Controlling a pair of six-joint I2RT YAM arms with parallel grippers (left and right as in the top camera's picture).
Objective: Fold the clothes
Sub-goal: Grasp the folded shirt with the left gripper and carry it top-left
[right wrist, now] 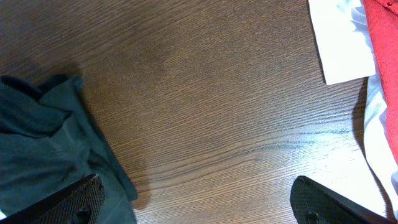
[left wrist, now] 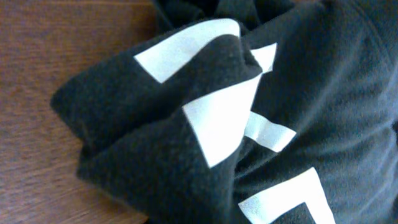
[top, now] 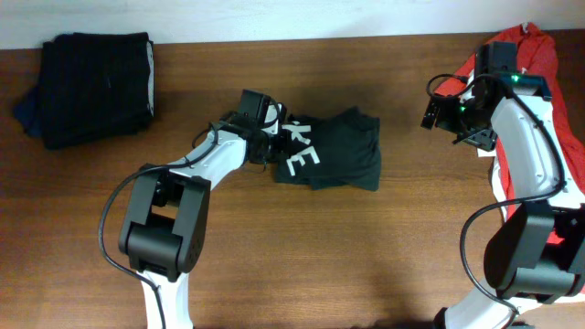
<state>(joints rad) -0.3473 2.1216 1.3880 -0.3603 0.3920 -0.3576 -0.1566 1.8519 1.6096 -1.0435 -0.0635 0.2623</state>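
A dark brown wood-grain table (top: 366, 256) fills the overhead view, with a pale strip of wall (top: 274, 18) along its far edge. The charcoal T-shirt (top: 334, 151) lies bunched at the table's middle, its white letters "KE" facing up. The left gripper (top: 268, 137) sits against the shirt's left edge. Its wrist camera shows only crumpled cloth, so I cannot tell whether the fingers are pinching it. The right gripper (right wrist: 199, 208) hovers spread wide over bare wood, apart from the shirt's right side. A red T-shirt (top: 539, 46) lies at the right edge and a black folded garment (top: 91, 87) at the far left.
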